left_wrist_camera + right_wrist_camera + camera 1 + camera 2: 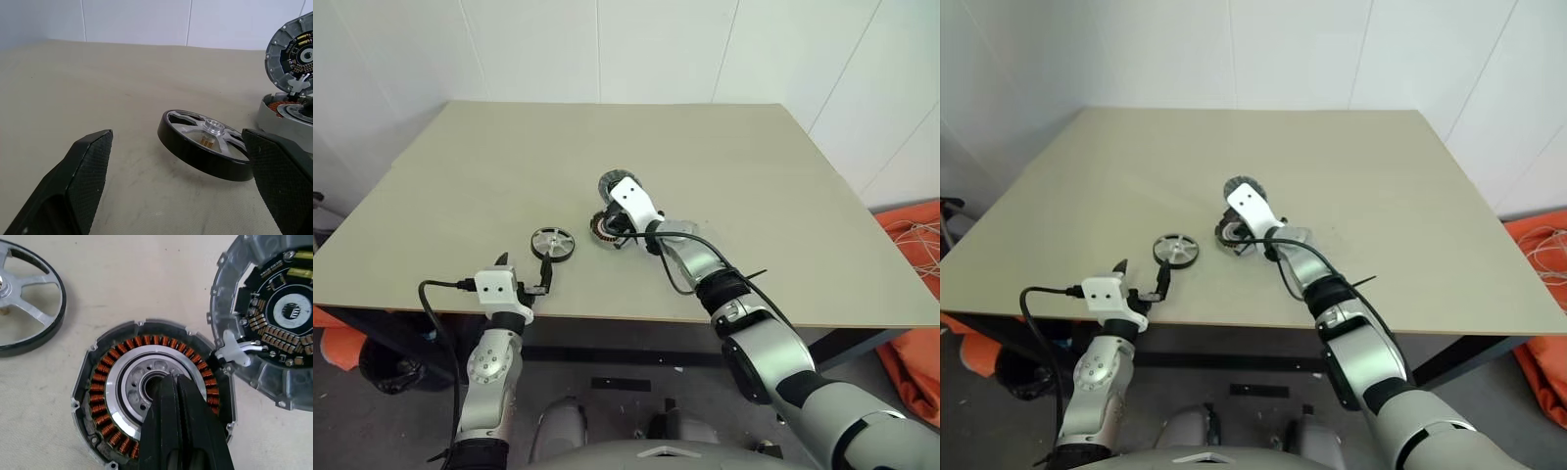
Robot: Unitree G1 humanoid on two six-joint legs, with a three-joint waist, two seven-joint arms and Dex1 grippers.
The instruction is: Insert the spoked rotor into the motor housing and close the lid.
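The spoked rotor [552, 242], a silver wheel with a dark rim, lies on the table just ahead of my left gripper [524, 266], which is open and level with nothing between its fingers [83, 181]. To its right sits the motor housing [105, 396], with a ring of copper windings inside. The lid [274, 318] stands swung open at the housing's far edge, its circuit side showing. My right gripper [172, 382] is shut and empty, its tips over the housing's central hole.
The beige table [754, 196] has bare room at the back and on both sides. White walls stand behind it. An orange heap with cables [913, 294] lies on the floor beyond the table's right edge.
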